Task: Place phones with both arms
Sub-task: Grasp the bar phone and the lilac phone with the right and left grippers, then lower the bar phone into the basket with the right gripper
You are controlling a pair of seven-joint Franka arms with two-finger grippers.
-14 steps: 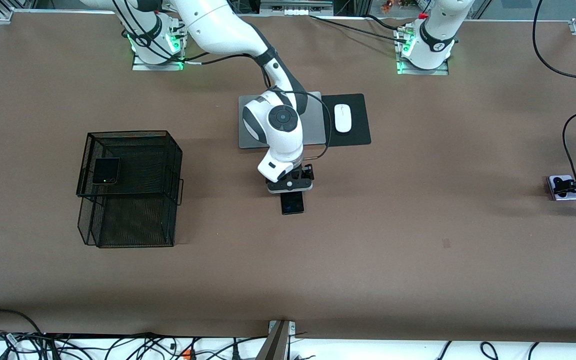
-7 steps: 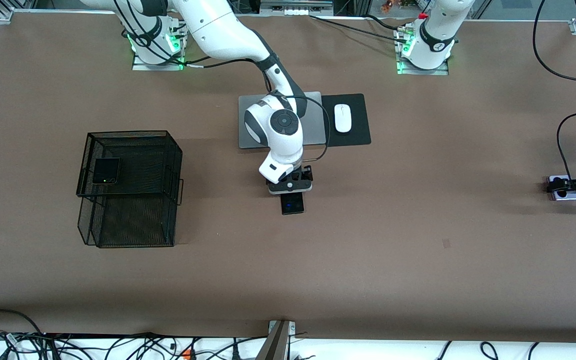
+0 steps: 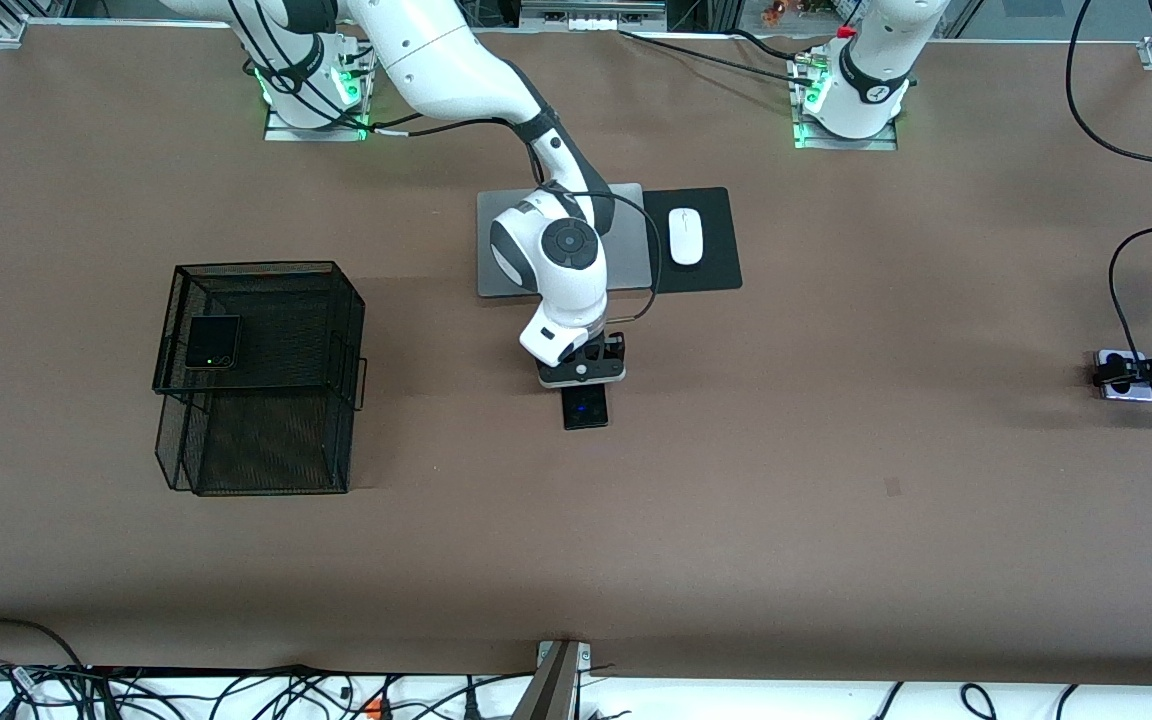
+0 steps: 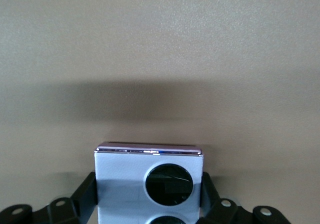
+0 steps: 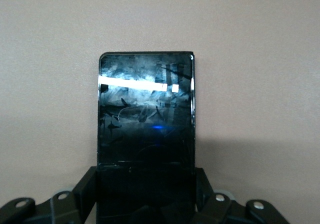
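Note:
The long slim black phone (image 3: 586, 410) lies flat mid-table. My right gripper (image 3: 582, 372) is down on it, one finger against each long edge; the right wrist view shows the phone (image 5: 145, 109) between the fingers (image 5: 86, 184). The lilac-white phone (image 3: 1126, 393) lies at the left arm's end of the table. My left gripper (image 3: 1126, 376) is shut on it; the left wrist view shows the phone (image 4: 120, 179) with a black circle, and a finger (image 4: 87, 189) on each side. The small black folded phone (image 3: 212, 341) lies on the top tier of the black wire basket (image 3: 356, 300).
A grey slab (image 3: 626, 210) lies between the arms' bases and the black phone. Beside it a white mouse (image 3: 685, 236) rests on a black mat (image 3: 721, 265). Cables run along the table edge nearest the front camera and at the left arm's end.
The right gripper has settled slightly lower on the black phone. The left arm has shifted a little at the lilac phone. Neither phone has moved.

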